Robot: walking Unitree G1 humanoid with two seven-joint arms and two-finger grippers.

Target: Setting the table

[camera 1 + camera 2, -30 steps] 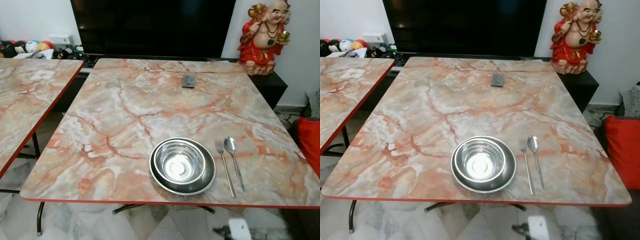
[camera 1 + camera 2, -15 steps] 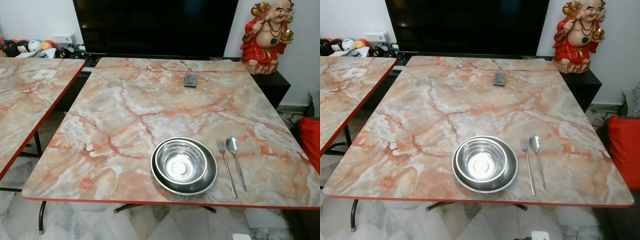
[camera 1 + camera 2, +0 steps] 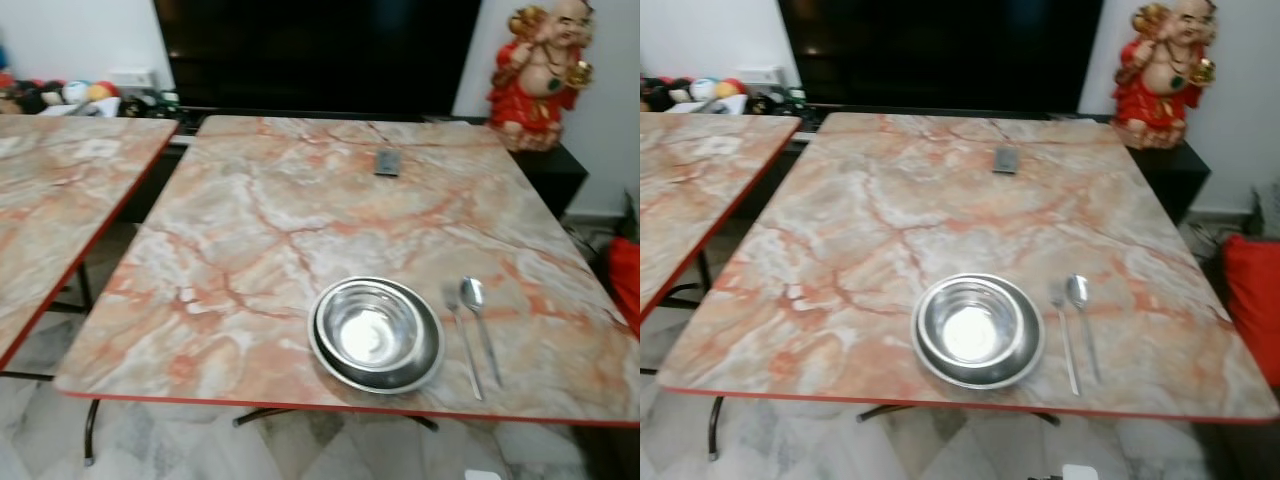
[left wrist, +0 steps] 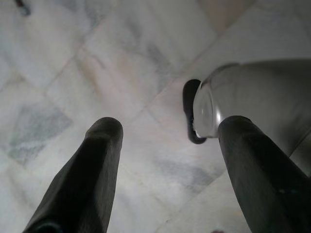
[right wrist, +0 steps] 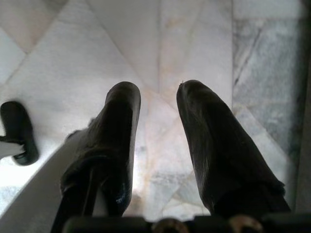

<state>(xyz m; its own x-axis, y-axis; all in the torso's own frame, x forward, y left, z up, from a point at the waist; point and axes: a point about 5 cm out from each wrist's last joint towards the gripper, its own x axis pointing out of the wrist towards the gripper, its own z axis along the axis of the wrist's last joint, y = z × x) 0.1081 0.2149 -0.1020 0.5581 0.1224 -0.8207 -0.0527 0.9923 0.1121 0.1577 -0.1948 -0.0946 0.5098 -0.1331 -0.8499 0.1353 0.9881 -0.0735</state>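
Now bowl (image 3: 372, 333) in plate (image 3: 418, 369), fork (image 3: 461, 340) beside spoon (image 3: 479, 325), marble table (image 3: 250, 230)

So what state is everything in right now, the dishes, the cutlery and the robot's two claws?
Steel bowl: upright, empty, nested in a wider dish.
Dish: flat on the table.
Fork: lying flat beside the dish.
Spoon: lying flat, bowl end pointing away.
TV screen: dark.
Left gripper: open, empty, above the floor.
Right gripper: open, empty, above the floor.

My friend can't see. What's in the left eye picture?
A shiny metal bowl sits in a metal plate near the front of a marble table, with a fork and spoon just right of it.
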